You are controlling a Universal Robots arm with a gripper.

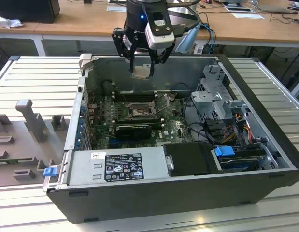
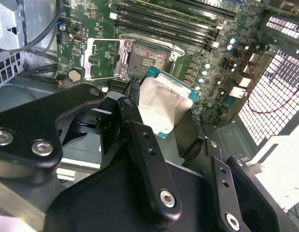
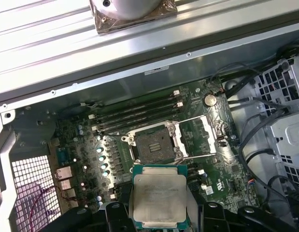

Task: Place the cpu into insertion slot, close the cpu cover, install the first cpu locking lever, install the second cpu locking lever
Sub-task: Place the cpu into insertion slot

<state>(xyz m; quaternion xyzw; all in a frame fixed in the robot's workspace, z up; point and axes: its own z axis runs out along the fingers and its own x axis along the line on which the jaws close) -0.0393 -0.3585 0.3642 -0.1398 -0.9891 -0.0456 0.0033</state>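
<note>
Hanging over the open computer case [image 1: 154,198] in the exterior view, the gripper [image 1: 141,66] grips the cpu [image 1: 141,72] between its fingers, well above the insertion slot [image 1: 138,112] on the motherboard [image 1: 176,126]. In the second wrist view the black fingers [image 2: 132,118] pinch the cpu by its edges, pale metal top showing, with the insertion slot bare beyond it and the cpu cover [image 2: 105,59] swung open beside it. In the first wrist view the cpu is near the insertion slot but apart from it.
</note>
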